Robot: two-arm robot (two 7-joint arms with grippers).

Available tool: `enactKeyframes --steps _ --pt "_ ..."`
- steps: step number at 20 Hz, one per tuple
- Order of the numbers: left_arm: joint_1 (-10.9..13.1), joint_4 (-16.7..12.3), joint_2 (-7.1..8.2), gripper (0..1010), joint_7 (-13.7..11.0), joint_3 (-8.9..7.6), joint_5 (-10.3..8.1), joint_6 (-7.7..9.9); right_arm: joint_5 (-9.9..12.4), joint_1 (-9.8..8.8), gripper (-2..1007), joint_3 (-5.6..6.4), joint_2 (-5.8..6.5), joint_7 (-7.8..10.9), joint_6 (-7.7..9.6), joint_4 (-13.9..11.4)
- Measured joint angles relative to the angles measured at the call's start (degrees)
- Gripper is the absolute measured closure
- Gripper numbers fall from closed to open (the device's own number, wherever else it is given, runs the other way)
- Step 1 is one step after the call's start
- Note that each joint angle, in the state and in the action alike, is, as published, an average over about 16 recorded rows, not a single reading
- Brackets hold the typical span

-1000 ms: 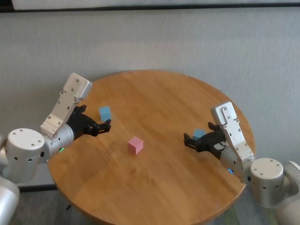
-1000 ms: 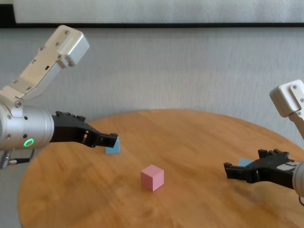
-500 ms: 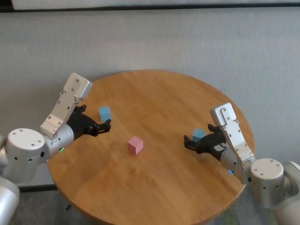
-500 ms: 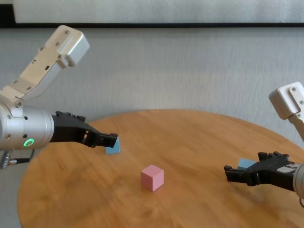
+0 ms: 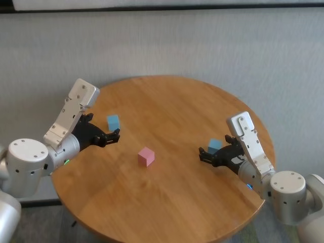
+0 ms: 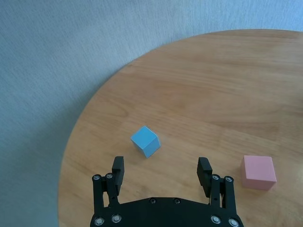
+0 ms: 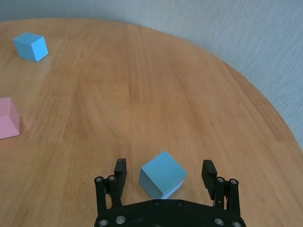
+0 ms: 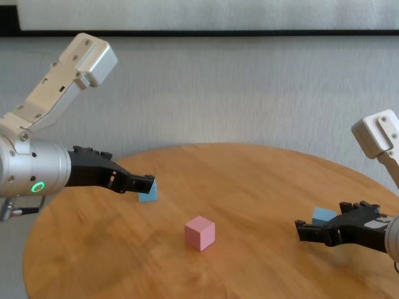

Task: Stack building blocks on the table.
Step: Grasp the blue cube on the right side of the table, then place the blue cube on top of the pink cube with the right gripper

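On the round wooden table a pink block sits near the middle. One light blue block lies at the left, another light blue block at the right. My left gripper is open and empty, hovering just short of the left blue block. My right gripper is open. In the right wrist view the right blue block shows between its two fingers, apart from both. The pink block also shows in the chest view.
A grey wall stands behind the table. The table's right edge runs well away from the right blue block. Bare wood lies all around the pink block.
My right gripper has shifted slightly down by the right blue block. The left arm and all three blocks have not moved.
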Motion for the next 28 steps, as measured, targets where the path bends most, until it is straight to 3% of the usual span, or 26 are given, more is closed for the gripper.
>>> enactKeyframes --steps 5,18,28 --pt "0.0 0.0 0.0 10 0.0 0.0 0.0 0.0 -0.4 0.01 101 0.42 -0.25 0.26 0.2 0.1" --pt "0.0 0.0 0.0 10 0.0 0.0 0.0 0.0 -1.8 -0.18 435 1.73 -0.96 0.99 0.33 0.2" --pt "0.0 0.0 0.0 10 0.0 0.0 0.0 0.0 -2.8 -1.42 487 2.49 -1.26 2.26 -0.27 -2.4"
